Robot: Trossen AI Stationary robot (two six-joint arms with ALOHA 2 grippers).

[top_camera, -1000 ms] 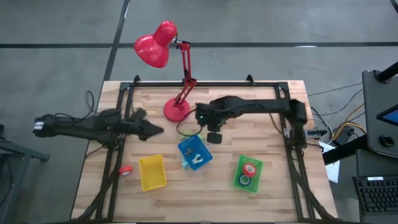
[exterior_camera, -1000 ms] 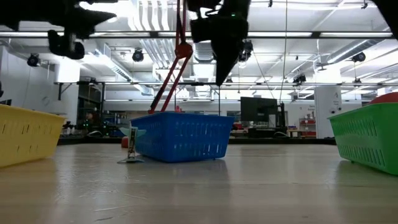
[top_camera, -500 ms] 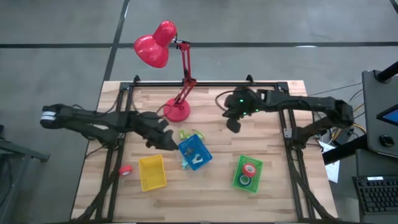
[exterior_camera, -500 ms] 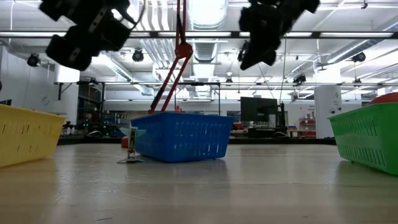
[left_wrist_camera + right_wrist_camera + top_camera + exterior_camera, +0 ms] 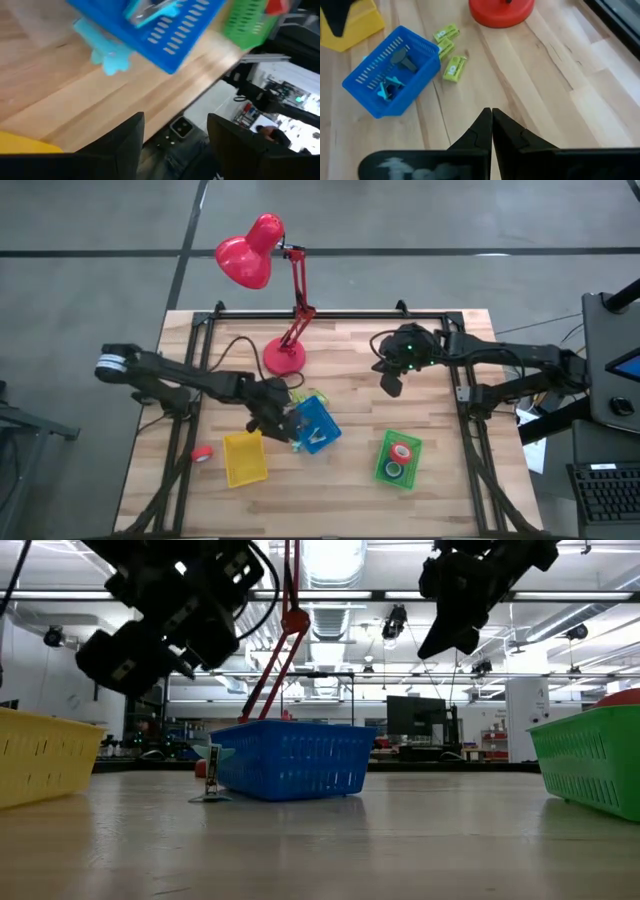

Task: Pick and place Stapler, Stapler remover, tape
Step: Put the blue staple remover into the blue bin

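Pale-blue plastic is what I am after: a small staple remover (image 5: 107, 52) lies on the wooden counter (image 5: 440, 470) just outside the blue tray (image 5: 313, 423), touching or nearly touching its wall on the side toward the yellow tray (image 5: 244, 457). My left gripper (image 5: 278, 423) hangs above that spot with its fingers (image 5: 122, 145) spread apart and nothing between them. I judge the remover light, stiff and a little slick, easy to nudge away, so I would close across its narrow body, not on the flared end, and keep clear of the tray wall.

My right gripper (image 5: 491, 131) waits over the counter's far right part, fingers pressed together and empty.

Counting what I can see: three trays, blue, yellow and green (image 5: 399, 458). Two removers already sit in the blue tray, one pale blue (image 5: 386, 88) and one grey (image 5: 405, 61), with the third outside it. Three small yellow-green boxes (image 5: 451, 49), perhaps staples, lie between the blue tray and the red lamp (image 5: 271, 300). Tape: one red roll (image 5: 202, 454) lies loose on the counter beside the yellow tray, and two more (image 5: 400, 460) rest in the green tray, one red-rimmed and one greenish. They should be light, rigid rings, best pinched across the rim. I cannot pick out a stapler anywhere.
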